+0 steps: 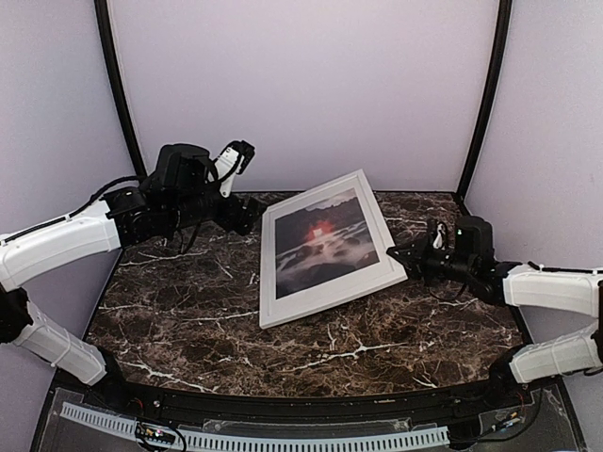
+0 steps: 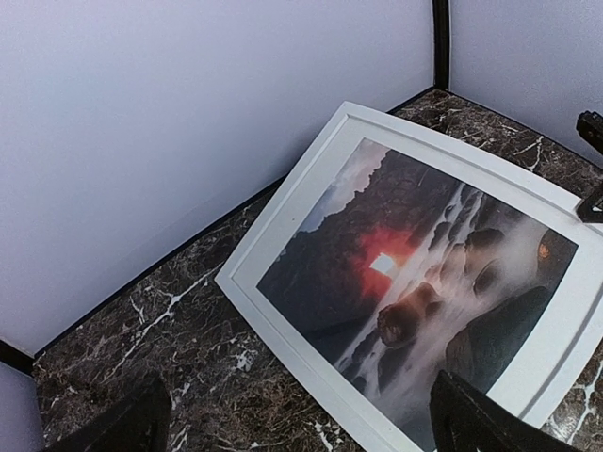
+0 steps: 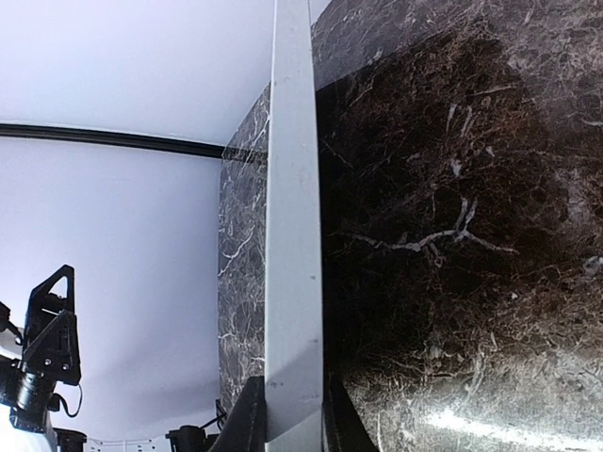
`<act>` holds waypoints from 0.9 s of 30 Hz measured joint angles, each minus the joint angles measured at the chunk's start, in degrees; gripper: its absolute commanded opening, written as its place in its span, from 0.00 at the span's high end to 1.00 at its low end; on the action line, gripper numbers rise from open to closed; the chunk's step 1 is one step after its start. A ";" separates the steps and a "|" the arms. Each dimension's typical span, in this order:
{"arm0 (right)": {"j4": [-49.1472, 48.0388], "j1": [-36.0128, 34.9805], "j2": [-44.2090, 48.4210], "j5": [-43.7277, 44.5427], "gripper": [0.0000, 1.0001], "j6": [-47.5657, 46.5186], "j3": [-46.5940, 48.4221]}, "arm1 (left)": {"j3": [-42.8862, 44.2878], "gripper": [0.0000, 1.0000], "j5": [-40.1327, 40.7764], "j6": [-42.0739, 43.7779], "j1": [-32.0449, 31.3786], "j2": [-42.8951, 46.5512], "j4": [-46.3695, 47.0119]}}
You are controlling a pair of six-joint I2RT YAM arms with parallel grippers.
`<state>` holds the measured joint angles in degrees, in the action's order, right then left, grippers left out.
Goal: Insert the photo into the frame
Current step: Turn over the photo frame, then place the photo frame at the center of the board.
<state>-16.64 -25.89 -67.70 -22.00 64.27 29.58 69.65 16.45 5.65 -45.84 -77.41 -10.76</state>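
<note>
A dark marble table (image 1: 188, 320) with white veins, enclosed by pale lilac walls (image 1: 301, 85)

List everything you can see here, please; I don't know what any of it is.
frame: one, white, askew at mid-table
photo: one, red sun over dark rocks and mist, inside the frame
table: one, dark brown marble with white veins, under everything
walls: three, pale lilac, back and both sides
posts: two, black, at the back corners
slotted strip: one, white, along the near edge
left arm: one, white and black, reaching in from the left
right arm: one, white and black, reaching in from the right
left gripper: one, black, open, beside the frame's back left corner
right gripper: one, black, shut on the frame's right edge
</note>
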 measured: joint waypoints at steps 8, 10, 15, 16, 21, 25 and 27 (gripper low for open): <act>-7.69 -0.24 0.83 0.46 0.84 4.26 -7.19 | 0.00 0.01 -1.09 -0.35 0.00 -0.42 0.00; -9.79 -0.24 0.02 0.52 0.82 4.72 -8.52 | 0.00 0.01 -1.20 -0.35 0.00 -0.52 0.00; -12.57 -0.24 -3.19 0.59 0.74 5.88 -11.37 | 0.00 0.01 -1.27 -0.35 0.00 -0.76 0.00; -12.57 -0.24 -3.85 0.52 0.73 6.16 -12.00 | 0.00 0.01 -1.27 -0.35 0.00 -0.83 0.00; -11.13 -0.24 -5.46 0.33 0.70 6.69 -14.23 | 0.00 0.01 -1.27 -0.33 0.00 -1.38 0.00; -10.23 -0.24 -5.53 0.31 0.66 6.73 -14.29 | 0.00 0.01 -1.29 -0.31 0.00 -1.77 -0.02; -10.01 -0.24 -5.70 0.28 0.64 6.73 -14.29 | 0.00 0.01 -1.31 -0.31 0.00 -1.88 0.00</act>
<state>-26.65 -26.13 -73.41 -21.71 71.00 15.29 69.65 15.14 5.34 -45.84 -79.29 -10.76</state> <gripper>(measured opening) 0.329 0.990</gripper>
